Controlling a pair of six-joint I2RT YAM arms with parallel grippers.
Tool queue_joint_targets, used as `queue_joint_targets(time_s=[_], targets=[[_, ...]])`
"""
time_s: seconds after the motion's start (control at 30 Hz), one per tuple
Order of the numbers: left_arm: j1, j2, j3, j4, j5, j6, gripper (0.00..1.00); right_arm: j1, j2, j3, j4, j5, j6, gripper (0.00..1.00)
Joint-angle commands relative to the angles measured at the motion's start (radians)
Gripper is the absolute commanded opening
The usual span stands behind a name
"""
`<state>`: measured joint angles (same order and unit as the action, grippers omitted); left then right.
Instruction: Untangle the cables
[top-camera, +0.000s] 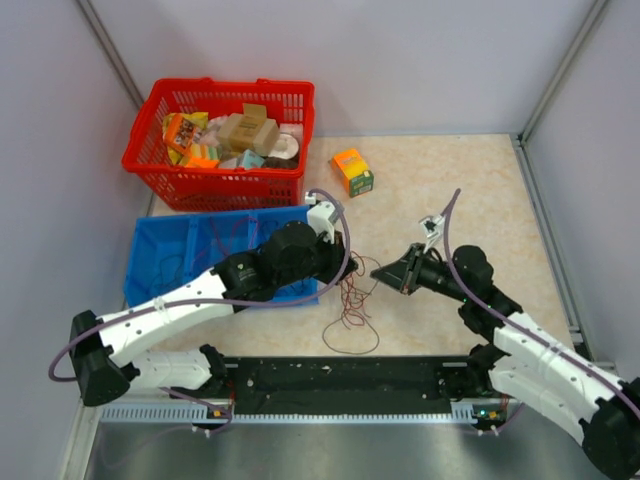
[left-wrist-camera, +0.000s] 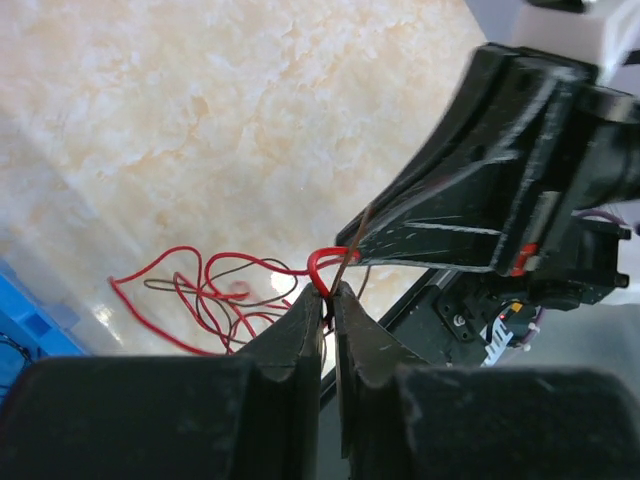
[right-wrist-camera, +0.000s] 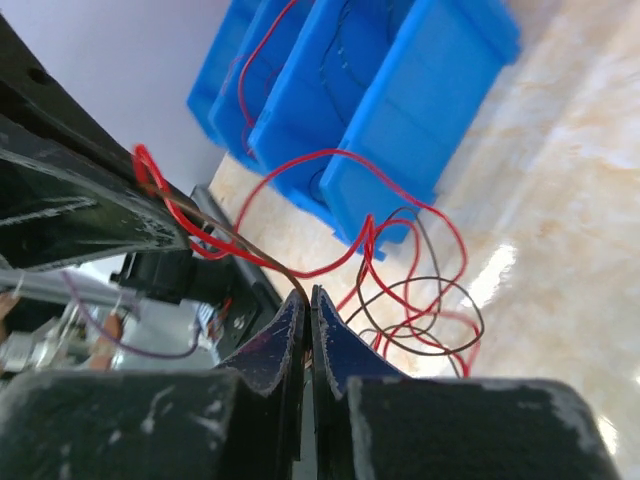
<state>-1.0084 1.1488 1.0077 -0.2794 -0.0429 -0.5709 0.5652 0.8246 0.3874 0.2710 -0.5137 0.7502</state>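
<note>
The cables (top-camera: 350, 318) are thin red and dark brown wires. They hang in loops from both grippers down to the beige table, in the middle near its front edge. My left gripper (top-camera: 347, 266) is shut on a red loop and a brown strand (left-wrist-camera: 328, 288). My right gripper (top-camera: 380, 271) faces it a short way off and is shut on a dark brown strand (right-wrist-camera: 308, 293). In the right wrist view, red and brown loops (right-wrist-camera: 420, 290) dangle behind the fingertips. In the left wrist view, a bundle of loops (left-wrist-camera: 210, 290) lies on the table below.
A blue divided tray (top-camera: 160, 250) sits just behind the left arm, with thin wires inside it (right-wrist-camera: 330, 60). A red basket (top-camera: 220, 140) full of packages stands at the back left. A small orange box (top-camera: 352, 171) lies behind the grippers. A black rail (top-camera: 340, 380) runs along the front edge.
</note>
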Motion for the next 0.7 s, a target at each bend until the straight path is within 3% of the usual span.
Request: queue_joint_targets(time_s=[0.0,0.1,0.23,0.37,0.5,0.57,0.63,0.67], targets=[[0.002,0.072,0.075,-0.082,-0.026,0.011,0.25,0.007,-0.192,0.083,-0.347,0.269,-0.055,0.00],[0.004,0.085,0.048,-0.052,-0.006,0.013,0.45,0.007,-0.280,0.125,-0.496,0.317,-0.095,0.00],[0.004,0.075,-0.021,0.051,0.038,0.011,0.59,0.007,-0.344,0.146,-0.590,0.339,-0.062,0.00],[0.004,0.117,-0.037,0.097,0.104,0.038,0.60,0.009,-0.372,0.140,-0.615,0.343,-0.031,0.00],[0.002,0.242,0.029,0.045,0.123,0.080,0.51,0.007,-0.380,0.146,-0.633,0.331,-0.025,0.00],[0.002,0.299,0.051,-0.003,0.053,0.097,0.50,0.007,-0.392,0.143,-0.645,0.336,-0.026,0.00],[0.025,0.356,0.078,-0.064,-0.075,0.011,0.49,0.007,-0.410,0.142,-0.659,0.342,-0.025,0.00],[0.046,0.380,0.097,-0.090,-0.065,-0.039,0.42,0.007,-0.421,0.142,-0.664,0.343,-0.022,0.00]])
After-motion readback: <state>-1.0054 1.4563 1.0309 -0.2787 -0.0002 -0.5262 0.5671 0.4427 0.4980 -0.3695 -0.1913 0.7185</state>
